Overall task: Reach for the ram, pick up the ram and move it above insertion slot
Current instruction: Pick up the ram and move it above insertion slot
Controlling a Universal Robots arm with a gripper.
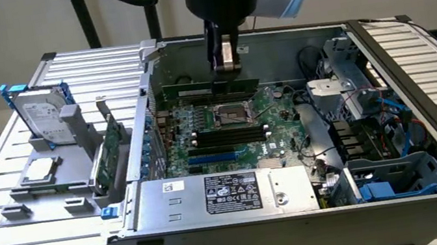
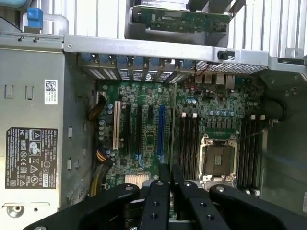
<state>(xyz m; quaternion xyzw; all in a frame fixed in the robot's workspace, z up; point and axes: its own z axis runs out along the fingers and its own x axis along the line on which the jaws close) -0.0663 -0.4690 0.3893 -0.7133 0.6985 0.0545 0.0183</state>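
The ram, a long thin green stick, hangs level inside the open computer case, above the motherboard's far part just beyond the CPU socket. My gripper comes down from above and is shut on the ram near its middle. The black memory slots lie nearer the camera than the held stick. In the wrist view my black fingers are pressed together with the ram seen edge-on as a thin line running out from them, beside one bank of slots.
A grey holder at the exterior view's left carries a hard drive with blue rails, a green expansion card and a CPU chip. The power supply fills the case's near side. Cables and drive bays crowd the right.
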